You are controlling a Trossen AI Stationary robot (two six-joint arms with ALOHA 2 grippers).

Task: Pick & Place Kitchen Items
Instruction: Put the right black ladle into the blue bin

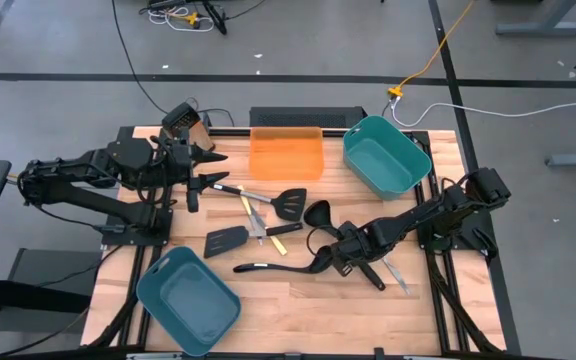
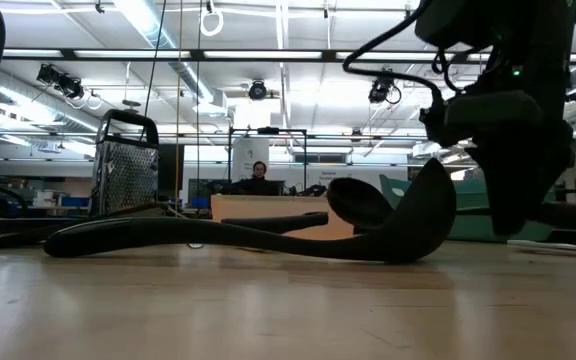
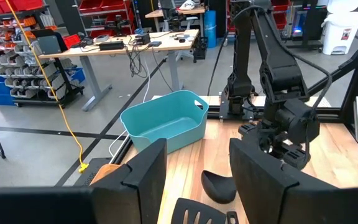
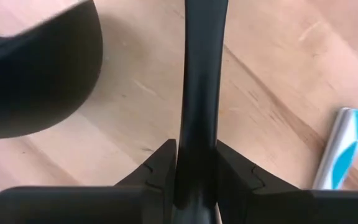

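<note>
Black ladle (image 1: pixel 318 218) lies mid-table, bowl toward the far side, handle running toward the near right; right gripper (image 1: pixel 346 252) is down on that handle, its two fingers (image 4: pixel 160 165) pressed against either side of the shaft, pinching it; second ladle (image 1: pixel 278 266) lies just beside, its bowl next to the right gripper, handle stretching left along the table; in the low view this ladle (image 2: pixel 268 235) rests flat on the wood with its bowl tipped up at the right; slotted spatula (image 1: pixel 290 200) sits left of the first ladle's bowl; another spatula (image 1: pixel 226 241) lies nearer the front-left; yellow-handled pieces (image 1: pixel 283 230) and silver cutlery (image 1: pixel 256 222) lie crossed between the two spatulas; more silver cutlery (image 1: pixel 396 272) lies right of the right gripper; left gripper (image 1: pixel 200 180) hovers over the table's left side, jaws spread, nothing between them; teal bin (image 1: pixel 386 152) at far right; second teal bin (image 1: pixel 186 298) at near left; orange tray (image 1: pixel 286 153) at the far edge; box grater (image 1: pixel 186 126) at far left
</note>
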